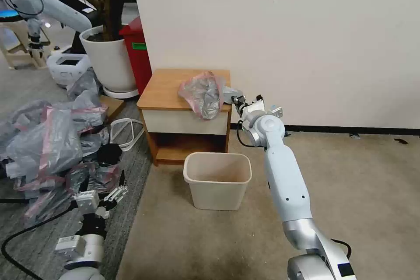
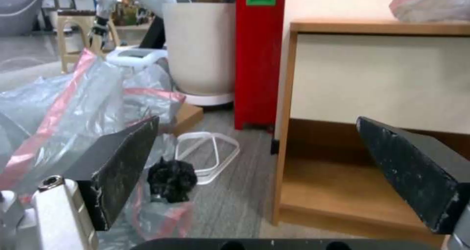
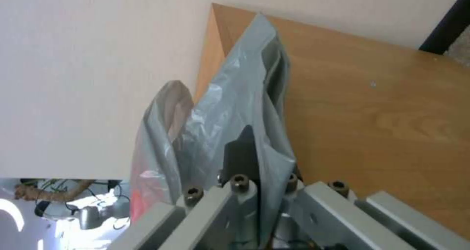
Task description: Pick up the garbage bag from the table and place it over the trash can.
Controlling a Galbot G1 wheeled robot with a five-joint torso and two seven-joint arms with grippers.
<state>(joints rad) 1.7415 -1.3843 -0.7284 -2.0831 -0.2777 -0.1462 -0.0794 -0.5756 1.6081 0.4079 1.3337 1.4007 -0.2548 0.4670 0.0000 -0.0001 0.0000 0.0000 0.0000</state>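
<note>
The garbage bag [image 1: 203, 94], crumpled grey film with a pink band, lies on the right part of the wooden table [image 1: 166, 87] and hangs a little over its front edge. My right gripper [image 1: 236, 98] is at the table's right edge, shut on a fold of the bag [image 3: 235, 107]; the film runs between its close-set fingers [image 3: 240, 151] above the table top [image 3: 382, 107]. The beige trash can [image 1: 216, 194] stands open on the floor in front of the table. My left gripper [image 1: 111, 194] hangs low at the left, open [image 2: 267, 165], holding nothing.
A heap of grey-pink bags [image 1: 52, 144] covers the floor to the left. Behind it are a white plant pot [image 1: 109, 59] and a tall red bin [image 1: 138, 52]. A white ring [image 1: 127, 131] lies beside the table. The wall runs right behind the table.
</note>
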